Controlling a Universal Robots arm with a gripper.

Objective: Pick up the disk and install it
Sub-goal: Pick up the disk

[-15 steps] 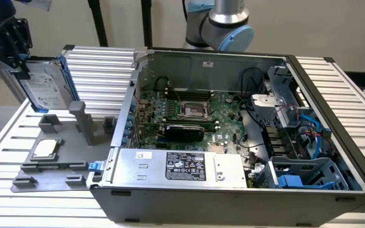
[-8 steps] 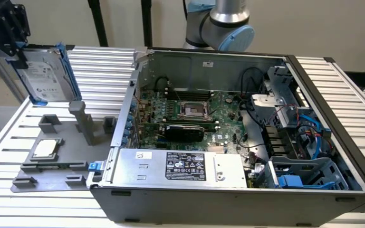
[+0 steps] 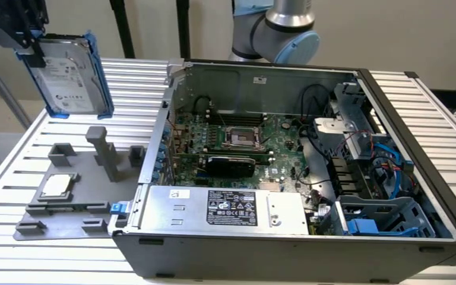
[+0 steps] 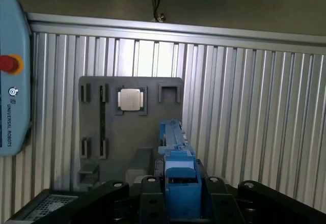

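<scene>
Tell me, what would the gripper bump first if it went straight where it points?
Most likely the grey fixture plate on the table. The gripper points down at it, and the disk it holds would touch first. Depth is hard to judge.

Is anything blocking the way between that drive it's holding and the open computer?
Nothing visible. The gripper holds the disk in the air over the grey tray, and the case beside it has no cover on.

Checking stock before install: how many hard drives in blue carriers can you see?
1: the disk, gripped by the pincer, raised off the table at the exterior view's left. The computer case may hide others.
</scene>
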